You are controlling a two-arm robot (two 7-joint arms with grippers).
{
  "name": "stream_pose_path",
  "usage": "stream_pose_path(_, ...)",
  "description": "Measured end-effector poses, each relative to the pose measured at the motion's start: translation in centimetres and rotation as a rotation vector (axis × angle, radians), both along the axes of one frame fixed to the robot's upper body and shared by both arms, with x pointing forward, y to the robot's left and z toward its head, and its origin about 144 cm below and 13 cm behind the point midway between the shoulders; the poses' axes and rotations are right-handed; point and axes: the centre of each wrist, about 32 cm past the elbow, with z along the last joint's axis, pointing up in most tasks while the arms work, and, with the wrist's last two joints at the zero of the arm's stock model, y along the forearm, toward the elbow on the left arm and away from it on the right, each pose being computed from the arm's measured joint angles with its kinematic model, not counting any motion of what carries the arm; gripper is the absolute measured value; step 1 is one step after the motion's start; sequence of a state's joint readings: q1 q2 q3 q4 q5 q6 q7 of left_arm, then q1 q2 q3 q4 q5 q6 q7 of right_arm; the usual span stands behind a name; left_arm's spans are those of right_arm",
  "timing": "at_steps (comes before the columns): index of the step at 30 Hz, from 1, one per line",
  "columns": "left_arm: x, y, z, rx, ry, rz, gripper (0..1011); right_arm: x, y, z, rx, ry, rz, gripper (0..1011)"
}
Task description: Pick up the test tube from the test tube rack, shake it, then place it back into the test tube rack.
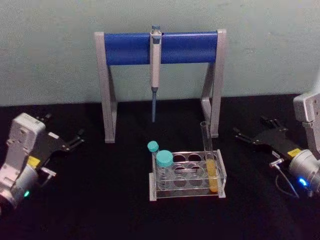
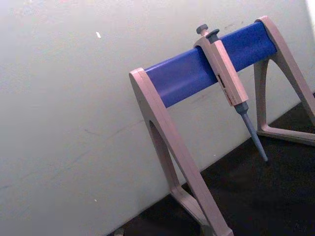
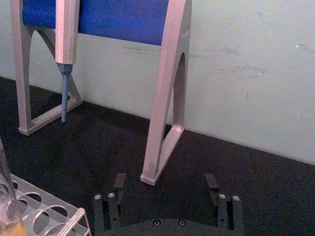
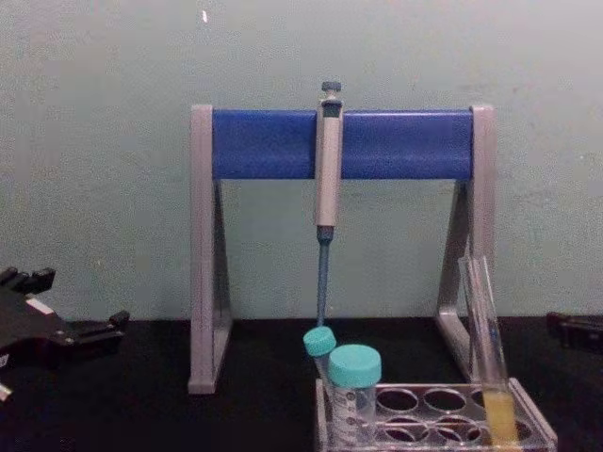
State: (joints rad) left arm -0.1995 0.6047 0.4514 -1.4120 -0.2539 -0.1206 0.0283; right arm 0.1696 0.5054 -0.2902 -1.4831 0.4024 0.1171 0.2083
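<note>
The test tube [image 1: 208, 150] stands upright in the right end of the clear test tube rack [image 1: 186, 194], with yellow-orange liquid at its bottom. From the chest the test tube [image 4: 482, 330] leans slightly in the test tube rack [image 4: 533, 420]. My right gripper [image 1: 250, 129] hovers open above the table to the right of the rack, apart from it. In the right wrist view that right gripper [image 3: 165, 184] holds nothing, with the rack [image 3: 74, 219] and the tube [image 3: 7, 196] off to one side. Far to the rack's left, my left gripper [image 1: 65, 127] sits open and holds nothing.
Two teal-capped tubes [image 1: 164, 161] stand at the rack's left end. Behind the rack a grey-and-blue stand [image 1: 130, 47] holds a hanging pipette [image 1: 155, 65], its tip just behind the rack. A pale wall closes the back of the black table.
</note>
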Motion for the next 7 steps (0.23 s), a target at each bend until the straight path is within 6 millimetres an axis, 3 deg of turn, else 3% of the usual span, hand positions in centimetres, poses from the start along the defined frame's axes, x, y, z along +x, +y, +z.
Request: stream_pose_path(7,0.00,0.00,0.00,0.000,0.000,0.000,1001,0.00,0.00,0.00,0.000,0.000,0.000,1000)
